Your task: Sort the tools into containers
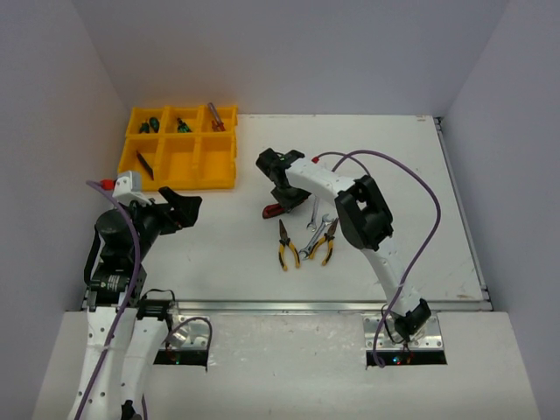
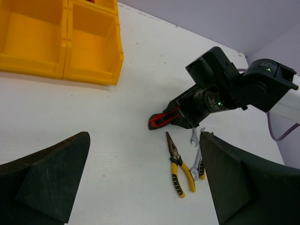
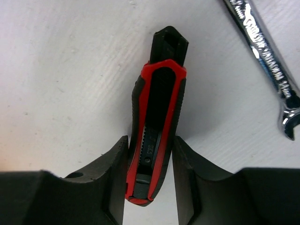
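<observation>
- The yellow tray point(image 1: 179, 185) sits far left at the back of the table point(image 1: 420, 201). Green-handled screwdrivers point(image 1: 149, 125) are in the back-left and back-middle compartments, and a slim dark tool point(image 1: 144, 164) is in front-left. Back-right holds a reddish tool point(image 1: 214, 115), too small to name.
- My left gripper point(image 2: 145, 150) hangs just in front of the tray, jaws spread wide, nothing between them. I read that as parked: near the bins and out of the other arm's way. The left wrist view crops the tray at top and left, so only two bare compartments show fully there.
- The utility knife point(image 3: 159, 93) lies flat mid-table, well apart from the tray. My right gripper point(image 3: 150, 157) sits over it, narrow, with the pads against both flanks near the butt end. Gripping across the narrow width makes sense: the sides are parallel, so there's little to slip. I can't tell if the squeeze is firm, and the knife looks to be resting on the table.
- In the top view my wrist covers most of the knife, and only a red end pokes out.
- Two yellow-handled pliers point(image 1: 284, 247) and silver wrenches point(image 1: 315, 234) lie clustered just right of the knife and nearer me, unsorted. They overlap, so the wrench count is unclear.
- In the right wrist view one wrench point(image 3: 265, 61) runs off the top edge. It's beside the knife, not touching, so I judge a lift shouldn't drag it.
</observation>
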`<state>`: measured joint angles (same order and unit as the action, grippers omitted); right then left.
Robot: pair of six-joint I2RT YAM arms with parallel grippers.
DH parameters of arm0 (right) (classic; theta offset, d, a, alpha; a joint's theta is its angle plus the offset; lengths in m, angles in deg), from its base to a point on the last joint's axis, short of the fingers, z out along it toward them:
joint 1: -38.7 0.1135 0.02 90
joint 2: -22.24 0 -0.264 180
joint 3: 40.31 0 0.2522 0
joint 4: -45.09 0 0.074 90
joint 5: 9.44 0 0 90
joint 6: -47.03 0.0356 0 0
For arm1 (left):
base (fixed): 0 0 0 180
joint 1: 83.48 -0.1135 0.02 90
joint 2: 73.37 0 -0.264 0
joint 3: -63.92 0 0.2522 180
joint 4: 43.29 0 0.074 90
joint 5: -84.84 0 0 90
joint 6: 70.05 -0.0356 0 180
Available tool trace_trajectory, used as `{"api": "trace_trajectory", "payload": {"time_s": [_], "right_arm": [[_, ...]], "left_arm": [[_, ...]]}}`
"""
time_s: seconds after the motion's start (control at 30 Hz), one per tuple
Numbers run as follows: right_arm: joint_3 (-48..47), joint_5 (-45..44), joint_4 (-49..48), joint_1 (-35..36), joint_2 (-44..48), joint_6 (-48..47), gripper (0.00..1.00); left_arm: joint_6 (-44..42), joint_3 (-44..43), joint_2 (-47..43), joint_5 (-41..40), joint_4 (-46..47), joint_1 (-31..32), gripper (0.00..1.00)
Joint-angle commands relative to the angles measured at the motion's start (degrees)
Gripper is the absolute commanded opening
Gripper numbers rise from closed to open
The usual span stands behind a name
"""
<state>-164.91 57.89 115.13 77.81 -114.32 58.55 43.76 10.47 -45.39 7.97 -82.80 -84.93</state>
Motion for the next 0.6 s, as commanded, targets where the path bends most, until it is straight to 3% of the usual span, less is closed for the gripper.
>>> {"api": "trace_trajectory", "payload": {"time_s": [0.0, 0.1, 0.3, 0.43, 0.5, 0.57], "right_arm": [[0.5, 0.6, -7.4, -0.9, -2.3, -1.0, 0.19], [1.3, -0.8, -12.0, -1.2, 0.6, -6.2, 0.02], [6.8, -3.3, -21.1, -1.3, 10.2, -19.3, 0.0], [20.9, 2.3, -40.0, -1.1, 22.6, -40.9, 0.0], [30.5, 8.6, -51.0, -1.1, 31.3, -56.5, 0.0], [35.5, 14.7, -54.3, -1.0, 37.4, -63.6, 0.0]], "left_arm": [[-0.7, 0.0, -0.6, 0.8, 2.9, 0.5, 1.0], [-0.7, 0.1, -0.5, 0.7, 2.9, 0.6, 1.0], [-0.5, 0.0, -0.3, 0.0, 2.9, 0.6, 1.0], [-0.1, -1.9, 2.6, 2.2, 2.6, 0.6, 1.0], [1.0, -2.8, 4.5, 6.2, 3.5, 0.5, 1.0], [4.3, -2.2, 6.8, 14.0, 7.8, 0.4, 1.0]]}}
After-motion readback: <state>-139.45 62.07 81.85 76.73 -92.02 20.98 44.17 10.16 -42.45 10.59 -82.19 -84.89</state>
